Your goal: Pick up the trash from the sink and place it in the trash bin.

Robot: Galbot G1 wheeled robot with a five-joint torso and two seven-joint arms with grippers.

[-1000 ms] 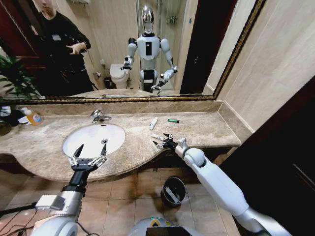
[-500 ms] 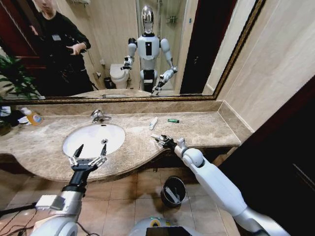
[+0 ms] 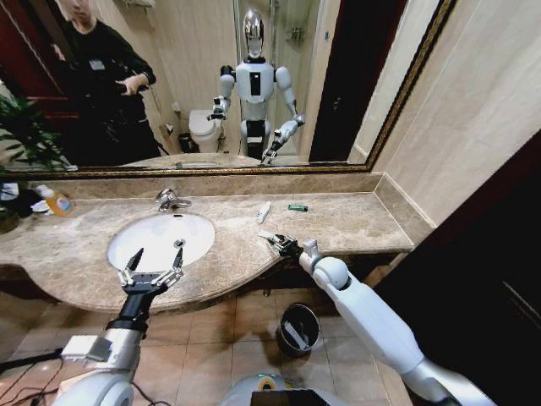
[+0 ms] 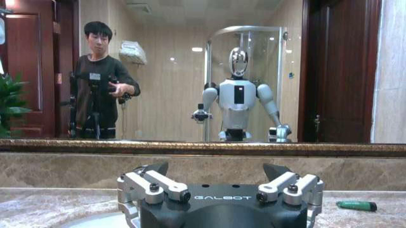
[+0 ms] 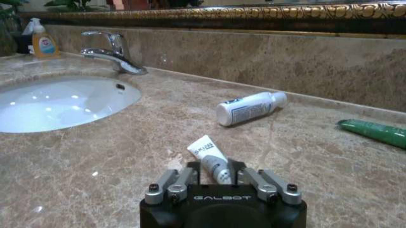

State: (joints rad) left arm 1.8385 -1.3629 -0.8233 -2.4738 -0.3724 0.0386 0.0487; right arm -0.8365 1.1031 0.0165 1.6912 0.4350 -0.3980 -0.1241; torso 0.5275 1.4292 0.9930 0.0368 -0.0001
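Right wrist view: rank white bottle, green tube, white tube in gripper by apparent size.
1. White bottle.
2. Green tube, cut off at the picture's edge, so unsure.
3. White tube, partly hidden between the right gripper's fingers, nearest the camera.

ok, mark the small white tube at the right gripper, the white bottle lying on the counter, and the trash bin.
small white tube (image 5: 207,153): right wrist view, on its printed body.
white bottle (image 5: 249,108): right wrist view, on its labelled side.
trash bin (image 3: 284,322): head view, on its dark rim.

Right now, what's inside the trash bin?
The trash bin on the floor holds at least one pale strip against its black inside; its bottom stays in shadow, so anything more is hidden.
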